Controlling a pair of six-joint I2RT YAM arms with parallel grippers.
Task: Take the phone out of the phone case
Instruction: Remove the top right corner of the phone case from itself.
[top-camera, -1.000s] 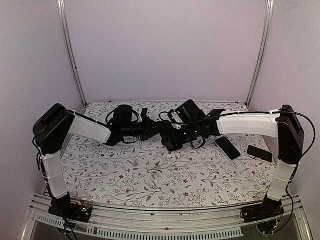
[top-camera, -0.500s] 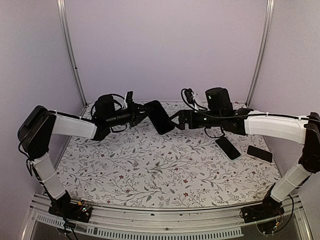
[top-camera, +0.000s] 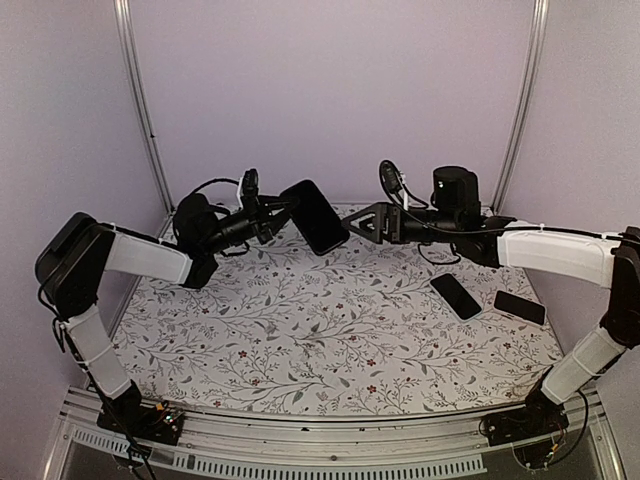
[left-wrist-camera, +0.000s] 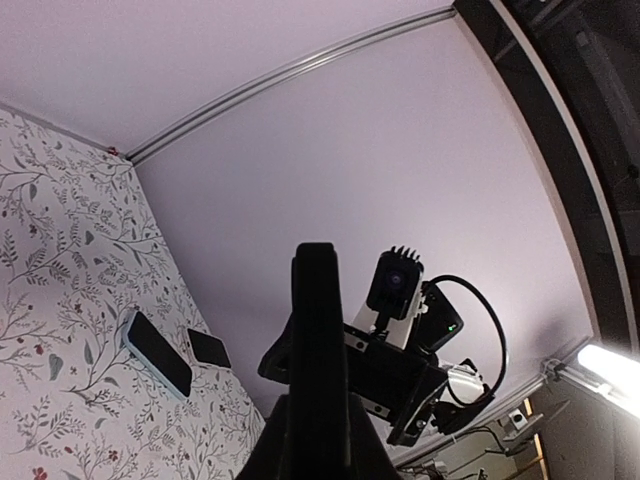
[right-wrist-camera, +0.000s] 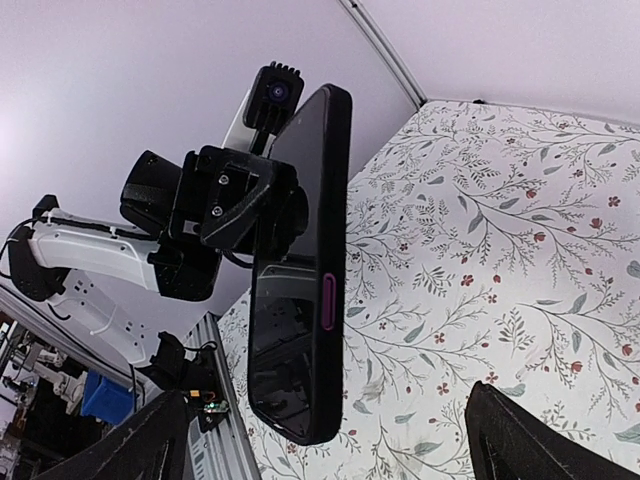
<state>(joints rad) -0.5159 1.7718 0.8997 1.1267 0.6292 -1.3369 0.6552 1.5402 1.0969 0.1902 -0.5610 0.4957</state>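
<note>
The phone (right-wrist-camera: 285, 345), dark screen showing, sits in a black phone case (right-wrist-camera: 333, 180) with a purple side button. It hangs tilted in the air over the back of the table (top-camera: 320, 330). My left gripper (top-camera: 288, 210) is shut on one end of the cased phone (top-camera: 314, 216). In the left wrist view the case (left-wrist-camera: 318, 340) stands edge-on between the fingers. My right gripper (top-camera: 360, 224) hovers open just right of the phone and points at it without touching. Its fingertips (right-wrist-camera: 525, 440) frame the phone's lower end.
Two other dark phones (top-camera: 455, 296) (top-camera: 519, 307) lie flat on the flowered cloth at the right, below the right arm. Metal frame posts (top-camera: 140, 110) (top-camera: 522, 100) and the lilac back wall close off the rear.
Both arms rose from the table's middle. The left gripper carried the cased phone up and back-left. The right gripper rose almost straight up and now faces the phone in the air.
</note>
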